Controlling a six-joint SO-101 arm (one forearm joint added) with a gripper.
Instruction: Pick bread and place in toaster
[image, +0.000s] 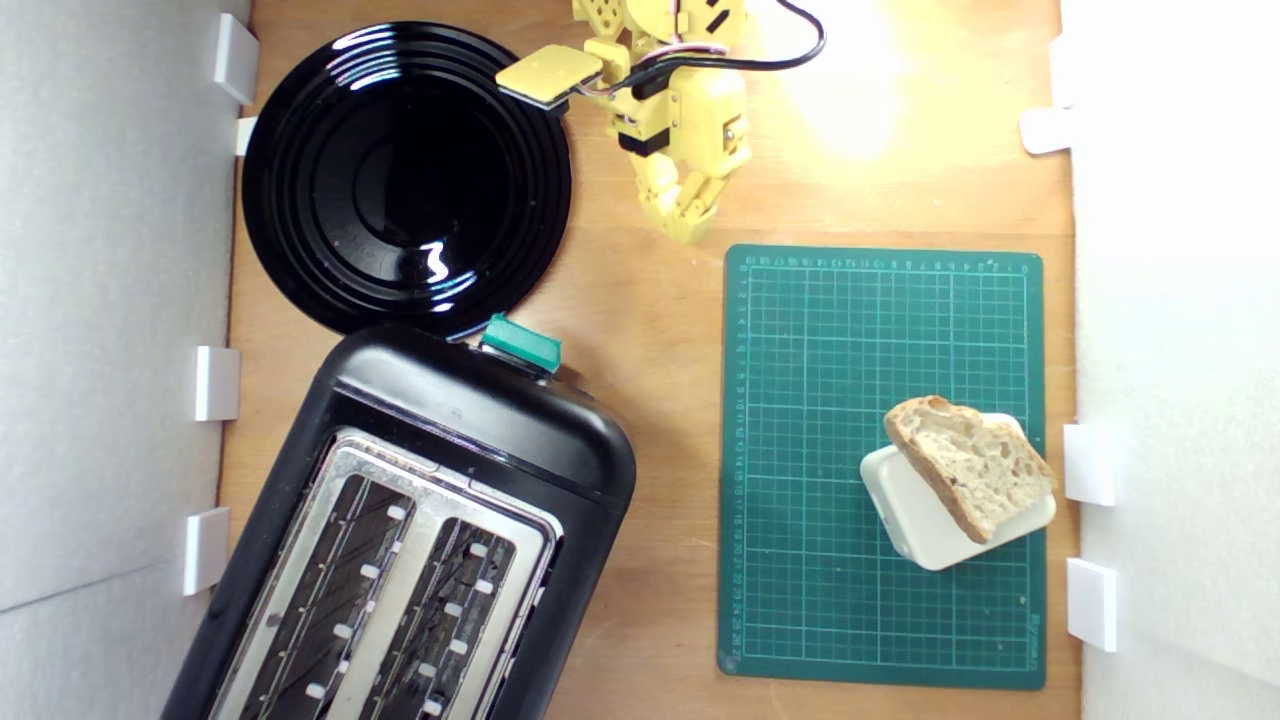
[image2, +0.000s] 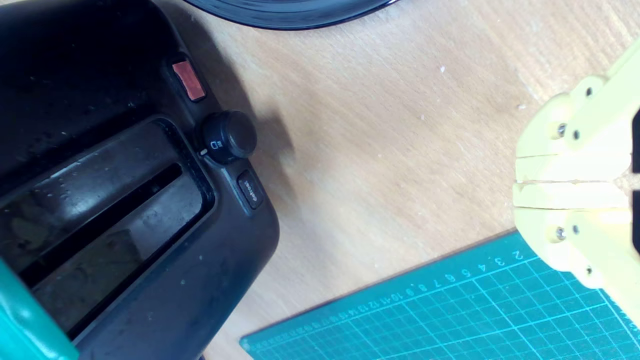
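The bread (image: 968, 462), a thick slice with pale holey crumb and brown crust, lies tilted on a white rounded block (image: 925, 520) at the exterior view's right, on the green cutting mat (image: 850, 350). The black toaster (image: 420, 540) with two open slots and a green lever knob (image: 520, 342) stands at the lower left; its side with a dial (image2: 229, 136) fills part of the wrist view. My yellow gripper (image: 688, 228) hangs near the back middle, far from the bread, its jaws pressed together with nothing between them (image2: 517, 182).
A round black plate (image: 405, 175) lies at the back left, touching the toaster's end. White walls with small white brackets (image: 216, 383) border both sides. Bare wooden table (image: 650, 400) runs between toaster and mat.
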